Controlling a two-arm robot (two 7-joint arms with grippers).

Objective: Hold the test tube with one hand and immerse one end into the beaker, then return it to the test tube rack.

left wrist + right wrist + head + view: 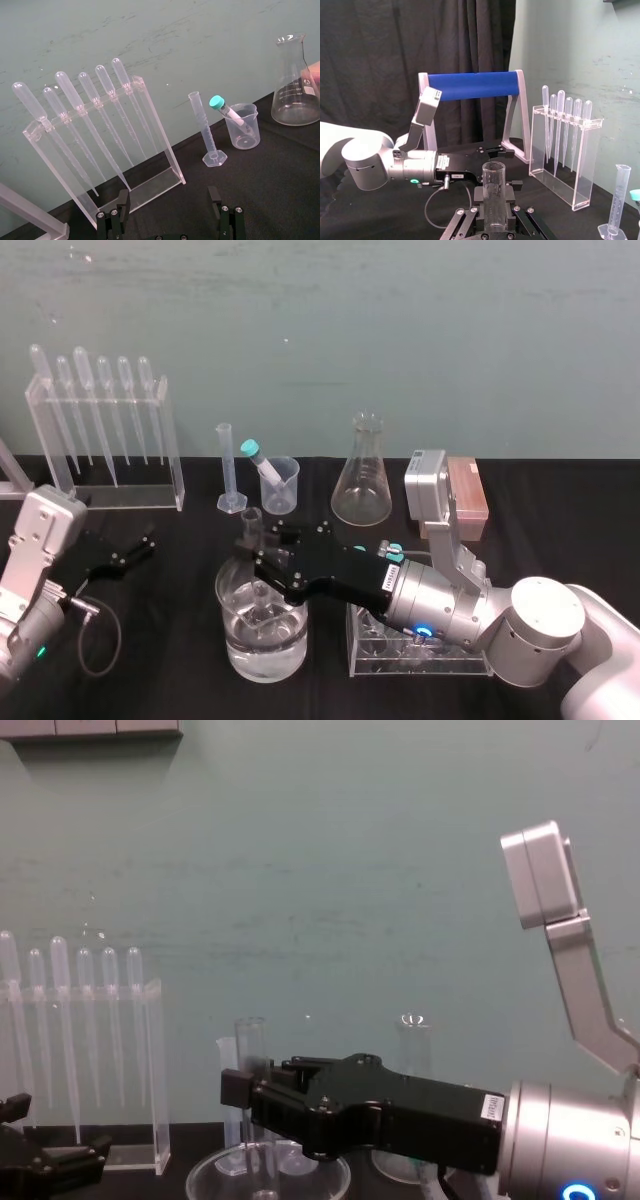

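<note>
Right gripper (262,565) clamped on the test tube (251,525), upright, lower end dipped in the water-filled beaker (235,640) at 7 o'clock in the head view. Left gripper (138,548), jaws apart, parked at 9 o'clock. Risk: lifted too little toward the test tube rack (467,498) at 5 o'clock, the tube may clip the beaker rim or conical flask (362,480).

Clear glossy glass test tube (251,526) and beaker (233,638); matt black tablecloth (170,665).
</note>
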